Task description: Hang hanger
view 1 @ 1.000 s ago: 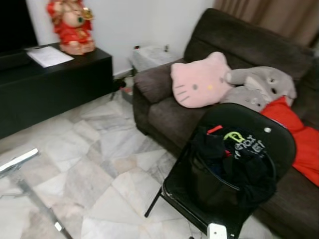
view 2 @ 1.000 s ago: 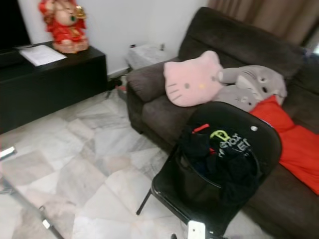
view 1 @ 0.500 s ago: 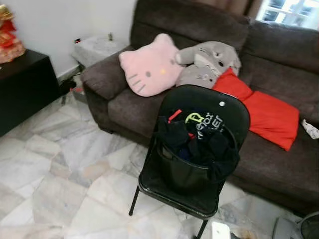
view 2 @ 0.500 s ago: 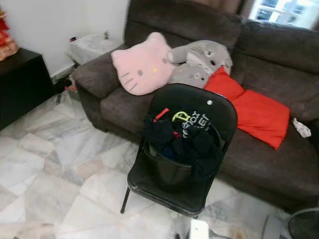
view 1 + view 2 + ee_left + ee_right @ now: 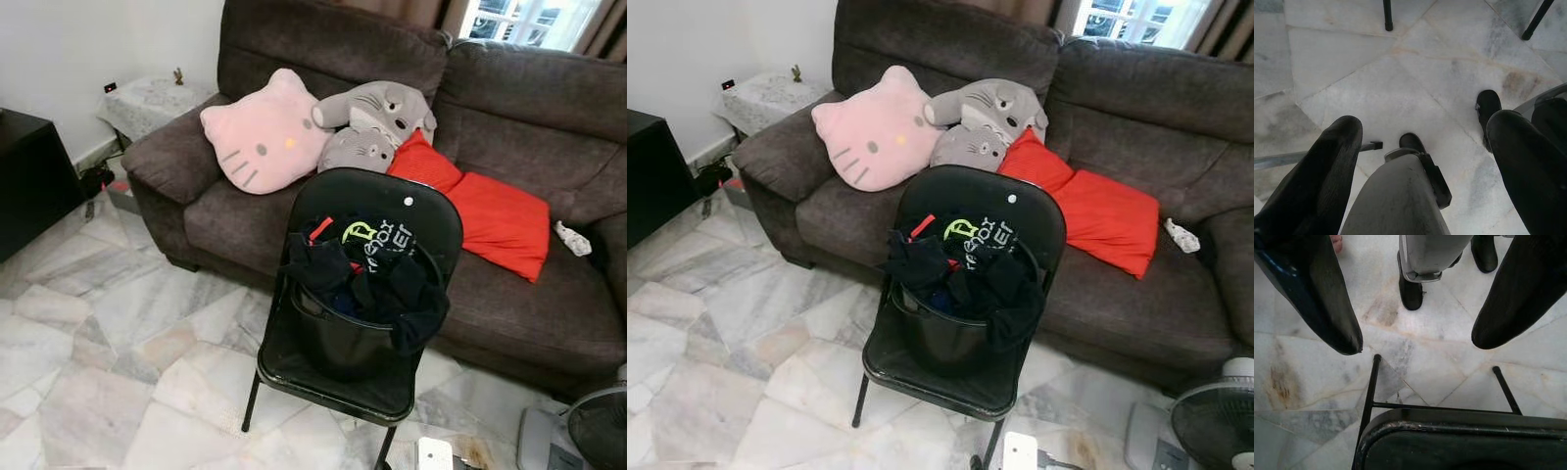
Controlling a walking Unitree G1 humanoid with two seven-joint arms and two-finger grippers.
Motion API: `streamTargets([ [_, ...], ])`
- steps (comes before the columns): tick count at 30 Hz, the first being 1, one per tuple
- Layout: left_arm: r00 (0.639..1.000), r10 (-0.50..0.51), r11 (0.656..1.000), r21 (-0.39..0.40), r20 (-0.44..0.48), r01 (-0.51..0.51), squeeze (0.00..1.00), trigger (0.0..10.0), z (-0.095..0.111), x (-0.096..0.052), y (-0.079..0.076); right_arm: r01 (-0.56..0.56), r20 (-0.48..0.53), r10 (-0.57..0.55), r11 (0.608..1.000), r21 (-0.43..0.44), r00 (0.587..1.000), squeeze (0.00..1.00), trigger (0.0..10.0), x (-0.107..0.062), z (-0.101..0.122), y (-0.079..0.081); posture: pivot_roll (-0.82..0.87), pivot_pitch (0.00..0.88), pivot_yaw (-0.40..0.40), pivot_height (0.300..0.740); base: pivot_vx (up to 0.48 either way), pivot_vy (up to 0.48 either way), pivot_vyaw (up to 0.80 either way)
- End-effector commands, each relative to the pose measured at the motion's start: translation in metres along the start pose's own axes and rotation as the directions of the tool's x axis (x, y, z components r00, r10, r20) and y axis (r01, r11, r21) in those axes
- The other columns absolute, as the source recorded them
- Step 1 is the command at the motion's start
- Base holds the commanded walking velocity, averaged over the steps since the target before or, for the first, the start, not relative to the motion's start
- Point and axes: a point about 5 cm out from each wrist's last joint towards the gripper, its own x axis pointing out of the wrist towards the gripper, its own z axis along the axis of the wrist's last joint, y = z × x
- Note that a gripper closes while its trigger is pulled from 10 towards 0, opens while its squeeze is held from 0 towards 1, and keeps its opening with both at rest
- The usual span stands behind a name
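A black folding chair [image 5: 372, 294] stands on the marble floor [image 5: 118, 372], just in front of a brown sofa [image 5: 509, 127]. On its seat sits a black basket [image 5: 343, 338] heaped with dark clothes [image 5: 367, 274]; whether a hanger lies among them cannot be told. On the sofa, far of the chair, rest a pink cat cushion [image 5: 260, 137], a grey plush [image 5: 372, 122] and a red cushion [image 5: 485, 211]. The left gripper [image 5: 1425, 147] hangs over the floor, jaws wide apart and empty. The right gripper [image 5: 1418, 340] hangs beside the chair's edge, jaws likewise spread, holding nothing.
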Motion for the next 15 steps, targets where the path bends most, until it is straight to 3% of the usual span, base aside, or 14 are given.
streamTargets([
  [1, 0.984, -0.080, 0.995, -0.066, -0.156, 0.070, 0.00, 10.0, -0.0347, -0.0160, -0.0363, 0.006, -0.003, -0.006, 1.000, 0.005, 1.000, 0.00, 10.0, -0.0005, -0.0013, -0.0024, -0.02, 0.099, -0.057, 0.740, 0.000, 0.000, 0.00],
  [3, 0.984, -0.081, 0.995, -0.067, -0.157, 0.071, 0.00, 10.0, -0.0348, -0.0160, -0.0363, 0.005, -0.003, -0.005, 1.000, 0.003, 1.000, 0.00, 10.0, -0.0005, -0.0012, -0.0024, -0.02, 0.099, -0.057, 0.740, 0.000, 0.000, 0.00],
  [14, 0.984, -0.084, 0.995, -0.072, -0.157, 0.073, 0.00, 10.0, -0.0349, -0.0161, -0.0364, -0.007, 0.013, 0.007, 0.999, -0.035, 1.000, 0.00, 10.0, -0.0004, 0.0010, -0.0023, -0.02, 0.100, -0.057, 0.740, 0.259, 0.000, 0.00],
  [15, 0.984, -0.084, 0.995, -0.073, -0.158, 0.073, 0.00, 10.0, -0.0349, -0.0161, -0.0364, -0.010, 0.022, 0.011, 0.999, -0.046, 1.000, 0.00, 10.0, -0.0004, 0.0020, -0.0022, -0.02, 0.100, -0.057, 0.740, 0.277, 0.000, 0.80],
])
